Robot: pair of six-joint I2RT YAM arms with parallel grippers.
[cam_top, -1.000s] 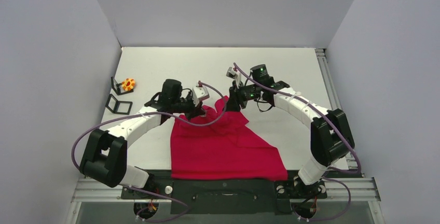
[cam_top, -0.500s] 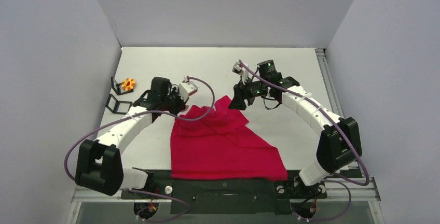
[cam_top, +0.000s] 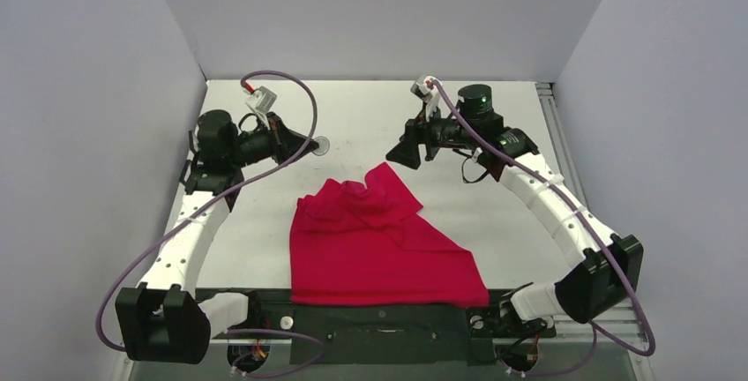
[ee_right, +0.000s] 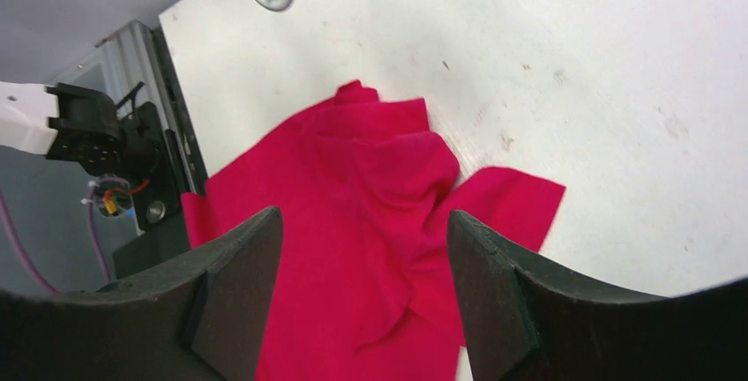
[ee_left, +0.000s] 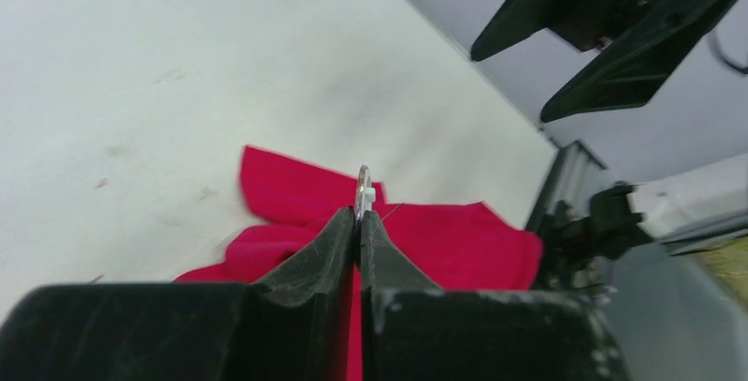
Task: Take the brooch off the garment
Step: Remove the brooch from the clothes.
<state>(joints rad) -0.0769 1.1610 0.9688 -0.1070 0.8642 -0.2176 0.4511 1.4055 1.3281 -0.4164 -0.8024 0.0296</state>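
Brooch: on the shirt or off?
Off. The left gripper is shut on the brooch, held over bare table, apart from the red shirt.

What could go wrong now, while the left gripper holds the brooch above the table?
1. The left gripper pinches the brooch only by its edge, at the very fingertips. It may slip and drop onto the table.
2. The right gripper is open and holds nothing, so the crumpled red T-shirt lies loose. A low pass of either arm could drag it.
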